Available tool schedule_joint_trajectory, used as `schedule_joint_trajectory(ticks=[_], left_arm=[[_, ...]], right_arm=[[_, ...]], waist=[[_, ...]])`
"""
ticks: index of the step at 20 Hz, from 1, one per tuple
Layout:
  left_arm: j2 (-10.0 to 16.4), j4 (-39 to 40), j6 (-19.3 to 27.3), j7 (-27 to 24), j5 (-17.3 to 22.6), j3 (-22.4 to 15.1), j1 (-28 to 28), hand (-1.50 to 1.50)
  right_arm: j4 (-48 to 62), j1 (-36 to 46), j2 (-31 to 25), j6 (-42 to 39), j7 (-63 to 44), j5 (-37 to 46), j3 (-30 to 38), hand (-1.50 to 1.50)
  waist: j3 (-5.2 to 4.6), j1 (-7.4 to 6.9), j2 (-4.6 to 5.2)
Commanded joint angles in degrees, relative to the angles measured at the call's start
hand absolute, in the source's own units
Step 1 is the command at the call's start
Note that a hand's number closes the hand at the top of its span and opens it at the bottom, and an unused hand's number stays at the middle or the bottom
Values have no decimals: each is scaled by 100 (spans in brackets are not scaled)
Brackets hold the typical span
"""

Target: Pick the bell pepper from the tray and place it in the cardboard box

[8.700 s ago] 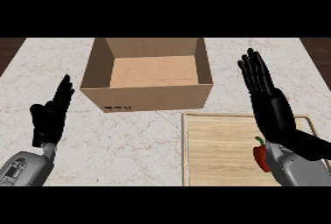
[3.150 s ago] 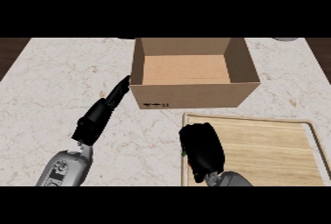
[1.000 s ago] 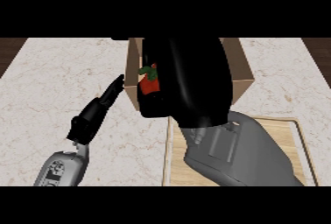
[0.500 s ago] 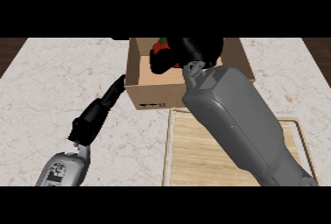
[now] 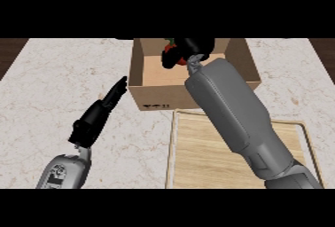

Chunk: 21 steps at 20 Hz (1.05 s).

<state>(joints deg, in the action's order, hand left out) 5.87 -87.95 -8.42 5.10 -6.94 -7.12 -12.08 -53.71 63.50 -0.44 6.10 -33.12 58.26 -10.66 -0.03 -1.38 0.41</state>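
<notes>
Gripping the bell pepper [image 5: 171, 46], right hand [image 5: 196, 46] hovers over cardboard box [image 5: 157, 95]

No readable text anywhere. Cardboard box [image 5: 152, 93] has a short row of black printed marks [image 5: 155, 106] low on its front wall (probably handling symbols, too small to make out). Left forearm [image 5: 64, 171] shows a faint dark mark on its grey shell, also illegible.

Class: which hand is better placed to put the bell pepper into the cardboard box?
Right: the right hand holds the bell pepper over the cardboard box; the left hand is open outside it, beside its wall.
</notes>
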Motion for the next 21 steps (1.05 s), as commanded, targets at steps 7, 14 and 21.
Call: schedule_joint_trajectory(ticks=[7,14,21], left_arm=[[32,167,-59,-406,-55,65,171,0],[138,224,-194,-165,97,261,-94,0],[9,-71,-80,95,36,166,-1,0]], right_arm=[[1570,-9,43,831,975,-1198,820,-150],[1146,-422,44,2236,2082,-2329,1252,-150],[147,-763,-41,2115,2736,-3636,2069,-150]], waist=[[1,1,14],[9,21,23],[9,160,-56]])
